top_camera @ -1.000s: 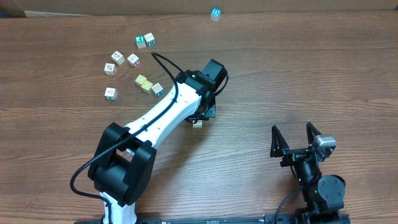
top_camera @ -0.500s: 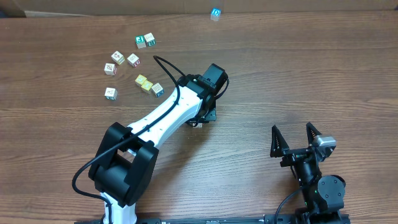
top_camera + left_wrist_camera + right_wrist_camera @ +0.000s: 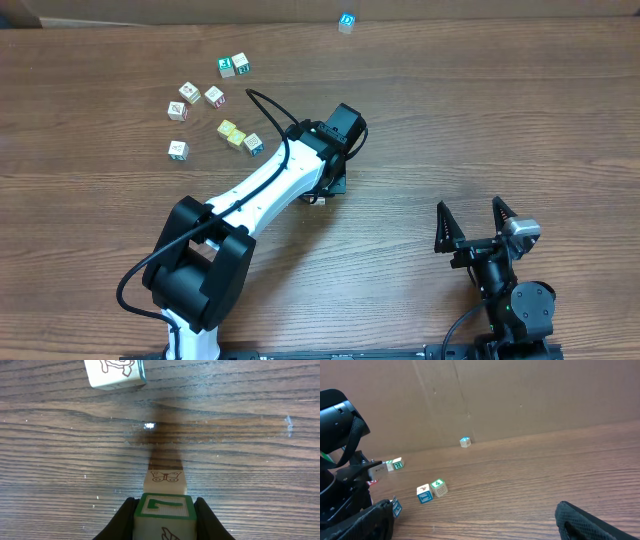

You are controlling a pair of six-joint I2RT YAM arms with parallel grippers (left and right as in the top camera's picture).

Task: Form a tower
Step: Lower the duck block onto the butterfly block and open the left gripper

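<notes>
My left gripper [image 3: 165,501] is shut on a cream cube with a green-printed face [image 3: 164,512]. Straight beyond it lies another cream cube with a butterfly drawing [image 3: 165,478]; I cannot tell whether the two touch. From overhead the left wrist [image 3: 335,135] hides both cubes near the table's middle. A single cube, cream with blue print on top, stands at the far back edge and also shows in the right wrist view. My right gripper [image 3: 468,206] is open and empty at the front right; it also shows as the right gripper [image 3: 472,507].
Several loose cubes lie at the back left, among them a green pair [image 3: 233,66] and two yellow cubes [image 3: 232,133]. A cube with a brown drawing [image 3: 115,372] lies ahead of the left gripper. A cardboard wall [image 3: 520,395] closes the table's back.
The left wrist came down slightly with its cube, then held still. The right arm has not moved.
</notes>
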